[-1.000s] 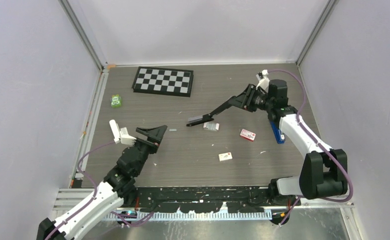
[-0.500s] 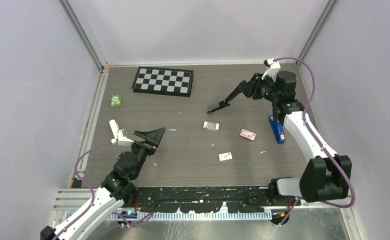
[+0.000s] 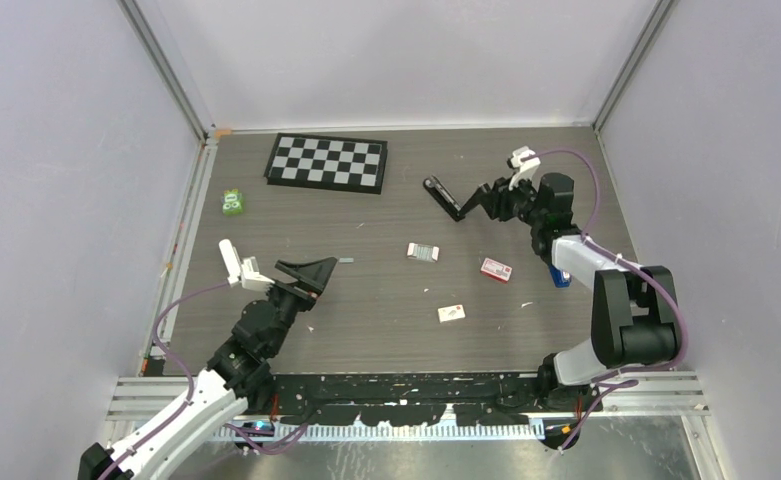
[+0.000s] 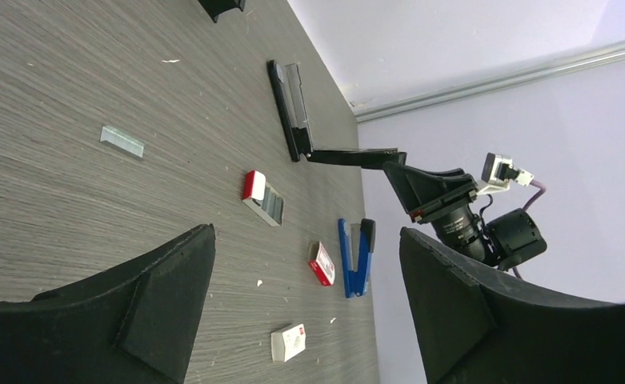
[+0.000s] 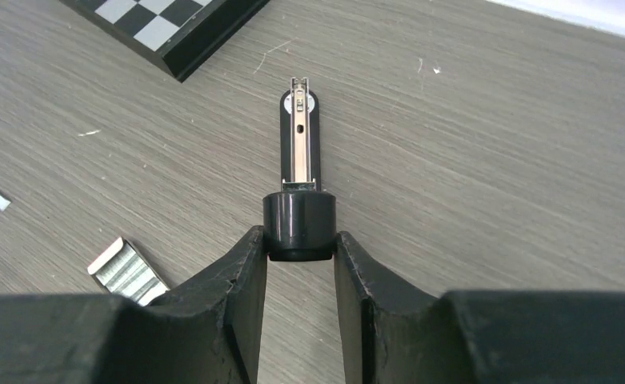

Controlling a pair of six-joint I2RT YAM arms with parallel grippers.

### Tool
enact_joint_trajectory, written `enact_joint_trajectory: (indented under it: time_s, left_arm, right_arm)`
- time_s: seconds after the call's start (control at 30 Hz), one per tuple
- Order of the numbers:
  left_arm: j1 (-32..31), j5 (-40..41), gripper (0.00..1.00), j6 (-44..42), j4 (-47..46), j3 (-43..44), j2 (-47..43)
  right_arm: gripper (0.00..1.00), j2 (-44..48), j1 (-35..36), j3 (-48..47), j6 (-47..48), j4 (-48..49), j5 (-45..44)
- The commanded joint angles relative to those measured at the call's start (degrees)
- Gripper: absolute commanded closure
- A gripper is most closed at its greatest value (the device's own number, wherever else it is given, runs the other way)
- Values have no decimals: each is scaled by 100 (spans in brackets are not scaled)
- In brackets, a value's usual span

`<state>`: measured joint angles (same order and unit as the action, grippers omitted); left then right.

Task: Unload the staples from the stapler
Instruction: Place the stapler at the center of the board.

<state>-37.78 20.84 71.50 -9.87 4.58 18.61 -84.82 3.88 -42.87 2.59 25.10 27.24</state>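
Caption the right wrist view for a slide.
Right tool clamps the black stapler; a staple stack lies nearby on the table.

No lettering is legible on my worktop. The red-and-white staple box and the small white box, both near-right of the chessboard, bear print too small to read, as does the green packet just left of the chessboard.

stapler: black | checkerboard: black-white checks | table: grey woodgrain | other stapler: blue | packet: green
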Motion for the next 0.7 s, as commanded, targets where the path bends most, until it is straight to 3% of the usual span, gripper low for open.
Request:
enact_joint_trajectory:
  time_s: [0.0, 0.2, 0.3, 0.4, 0.5, 0.67]
  left_arm:
    - [23, -97, 13, -117, -570, -18, 204]
    - [18, -153, 13, -125, -718, -14, 327]
    - [19, -143, 13, -122, -718, -29, 302]
    - [25, -142, 13, -119, -718, -68, 259]
    - [25, -138, 13, -104, -718, -88, 230]
    - [24, -177, 13, -108, -720, -80, 162]
  right_arm:
    - [99, -34, 6, 72, 900, 531, 514]
    - [99, 90, 6, 357, 1826, 203, 743]
    - [99, 248, -1, 408, 2441, -562, 779]
    - [92, 414, -2, 435, 2929, -1183, 736]
    - [80, 550, -7, 408, 3066, -1680, 623]
    - [45, 624, -167, 85, 2914, -2392, 409]
